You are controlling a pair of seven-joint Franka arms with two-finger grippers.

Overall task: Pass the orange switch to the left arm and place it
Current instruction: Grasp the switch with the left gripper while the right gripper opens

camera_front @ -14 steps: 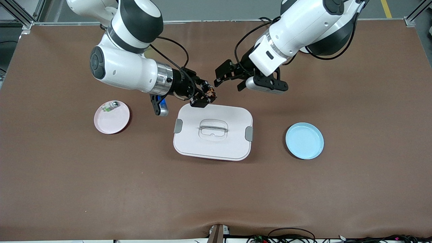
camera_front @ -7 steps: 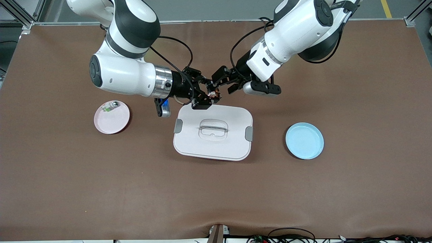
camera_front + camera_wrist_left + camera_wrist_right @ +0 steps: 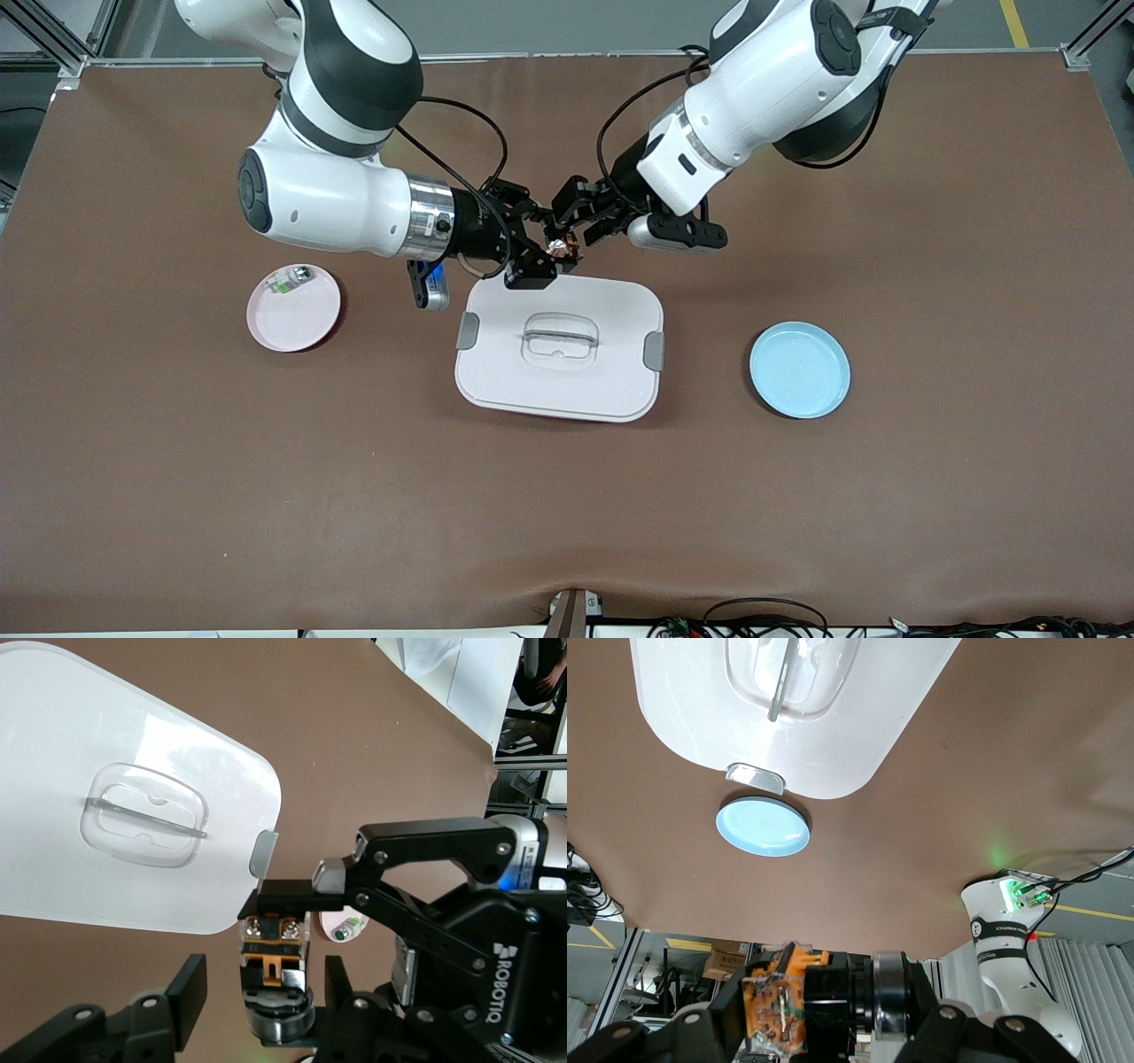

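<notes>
1. Covering the table (image 3: 177,496) you see a brown mat, with metal framing at its corners.
2. Your right gripper (image 3: 537,248) clamps the switch (image 3: 561,251) in the air, over the mat by the box (image 3: 560,346) edge.
3. Your left gripper (image 3: 580,217) has its fingers spread around the switch.
4. A pink plate (image 3: 293,307) and a blue plate (image 3: 799,369) flank the box.

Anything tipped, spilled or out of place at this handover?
Nothing stands out. The right gripper holds the orange switch over the table just off the box, lid latched; the left gripper has open jaws around it. Both plates sit flat.
</notes>
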